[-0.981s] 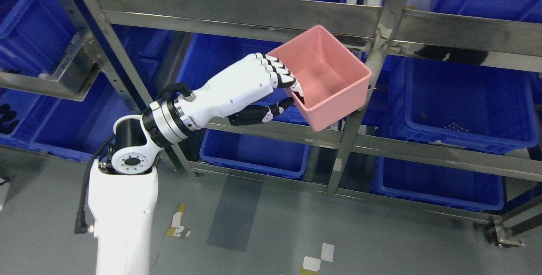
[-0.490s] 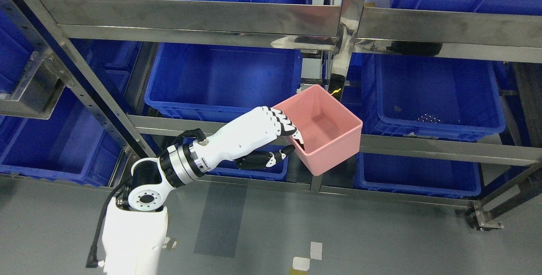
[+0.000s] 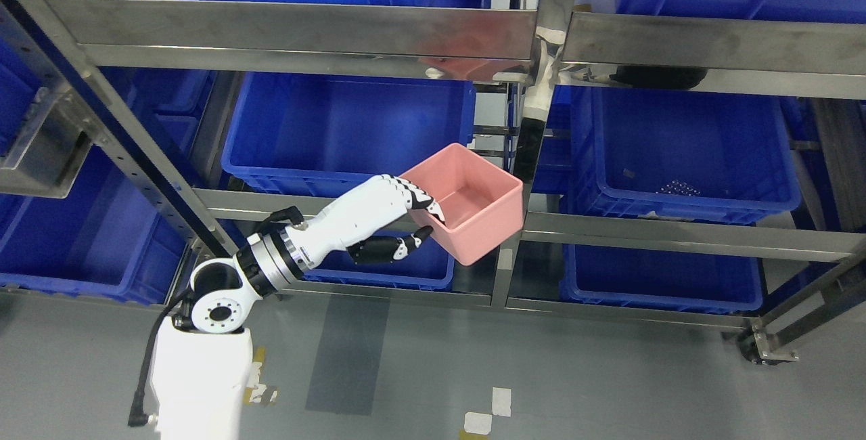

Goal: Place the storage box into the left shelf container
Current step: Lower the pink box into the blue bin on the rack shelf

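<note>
head view: the left hand point(image 3: 392, 213) reaches in from the lower left on a white arm point(image 3: 203, 365) and grips the near-left wall of the pink storage box point(image 3: 473, 200). its fingers point(image 3: 416, 196) are pressed together and hooked over the rim into the box, while the black-tipped thumb point(image 3: 399, 247) presses against the outside of the same wall from below, so the wall is pinched between them. the box is open-topped, looks empty, and is tilted, held in the air in front of the steel shelf point(image 3: 298, 27). it hangs just at the front rail of the middle level, right beside the vertical post point(image 3: 524, 149) that divides the shelf into a left bay and a right bay; the box's right corner overlaps that post in the picture.

behind and to the left of the box, in the left bay, sits a large blue container point(image 3: 338, 128), open and bare inside; the pink box is at its near-right corner, not inside it. in the right bay sits another blue container point(image 3: 676, 149) with a few small pale specks on its floor. a lower blue bin point(image 3: 413, 271) shows beneath the hand, and another lower bin point(image 3: 666, 277) lies under the right bay. more blue bins fill the top level and the far left. the grey floor point(image 3: 406, 372) below carries some pale tape marks point(image 3: 490, 413). a pink reflection shows on the upper rail above the box.
</note>
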Robot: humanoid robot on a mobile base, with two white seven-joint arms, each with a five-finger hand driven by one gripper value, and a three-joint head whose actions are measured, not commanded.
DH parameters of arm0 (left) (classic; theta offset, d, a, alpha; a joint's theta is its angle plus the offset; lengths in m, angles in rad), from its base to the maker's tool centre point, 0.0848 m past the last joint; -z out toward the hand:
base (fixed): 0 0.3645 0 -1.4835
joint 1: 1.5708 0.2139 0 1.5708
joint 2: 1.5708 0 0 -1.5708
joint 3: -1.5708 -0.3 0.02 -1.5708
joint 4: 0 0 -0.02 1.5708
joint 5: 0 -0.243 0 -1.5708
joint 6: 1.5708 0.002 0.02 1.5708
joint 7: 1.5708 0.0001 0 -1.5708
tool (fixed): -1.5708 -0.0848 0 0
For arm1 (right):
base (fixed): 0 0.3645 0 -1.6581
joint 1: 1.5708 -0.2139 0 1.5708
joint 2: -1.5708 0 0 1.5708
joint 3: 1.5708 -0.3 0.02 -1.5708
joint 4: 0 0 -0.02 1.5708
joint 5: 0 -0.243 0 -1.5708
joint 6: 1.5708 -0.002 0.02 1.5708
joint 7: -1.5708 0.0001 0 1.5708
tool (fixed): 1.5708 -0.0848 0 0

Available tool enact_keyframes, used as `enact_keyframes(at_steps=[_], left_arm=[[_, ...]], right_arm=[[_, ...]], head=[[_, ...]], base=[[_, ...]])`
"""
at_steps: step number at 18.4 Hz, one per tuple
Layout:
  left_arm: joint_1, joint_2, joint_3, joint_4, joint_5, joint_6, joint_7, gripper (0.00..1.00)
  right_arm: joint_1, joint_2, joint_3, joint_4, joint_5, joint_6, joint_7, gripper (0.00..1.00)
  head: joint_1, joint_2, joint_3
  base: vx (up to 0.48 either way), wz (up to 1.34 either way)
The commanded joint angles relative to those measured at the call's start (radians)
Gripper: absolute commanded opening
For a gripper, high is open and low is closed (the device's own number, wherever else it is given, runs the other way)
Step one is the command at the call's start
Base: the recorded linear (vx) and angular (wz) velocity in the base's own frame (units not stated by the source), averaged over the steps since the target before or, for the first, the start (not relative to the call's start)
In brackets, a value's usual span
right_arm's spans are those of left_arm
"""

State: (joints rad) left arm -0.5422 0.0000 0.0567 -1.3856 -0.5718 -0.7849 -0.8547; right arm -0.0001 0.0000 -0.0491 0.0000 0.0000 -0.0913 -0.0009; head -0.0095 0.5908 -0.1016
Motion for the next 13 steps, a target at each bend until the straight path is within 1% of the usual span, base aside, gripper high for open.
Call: enact_keyframes(at_steps=[1, 3, 5, 11, 13], left_arm=[[-0.126, 0.017, 0.084, 0.389, -0.218, -0.001, 0.000, 0.04], [-0.172, 0.017, 0.091, 0.485, -0.252, -0.001, 0.000, 0.04], [-0.209, 0.017, 0.120, 0.530, -0.279, -0.001, 0.002, 0.04], [-0.231, 0.017, 0.195, 0.533, -0.295, -0.001, 0.002, 0.04], [-0.240, 0.044, 0.222, 0.527, -0.295, -0.001, 0.002, 0.04]], right_arm=[[0.008, -0.017, 0.000, -0.017, -0.003, -0.001, 0.001, 1.00], [0.008, -0.017, 0.000, -0.017, -0.003, -0.001, 0.001, 1.00], [0.008, -0.017, 0.000, -0.017, -0.003, -0.001, 0.001, 1.00], [0.008, -0.017, 0.000, -0.017, -0.003, -0.001, 0.001, 1.00], [0.008, -0.017, 0.000, -0.017, -0.003, -0.001, 0.001, 1.00]], head=[[0.0000, 0.000, 0.000], [0.0000, 0.000, 0.000], [0.0000, 0.000, 0.000], [0.0000, 0.000, 0.000], [0.0000, 0.000, 0.000]], base=[[0.033, -0.13], [0.049, -0.12], [0.035, -0.09], [0.034, -0.09], [0.027, -0.04]])
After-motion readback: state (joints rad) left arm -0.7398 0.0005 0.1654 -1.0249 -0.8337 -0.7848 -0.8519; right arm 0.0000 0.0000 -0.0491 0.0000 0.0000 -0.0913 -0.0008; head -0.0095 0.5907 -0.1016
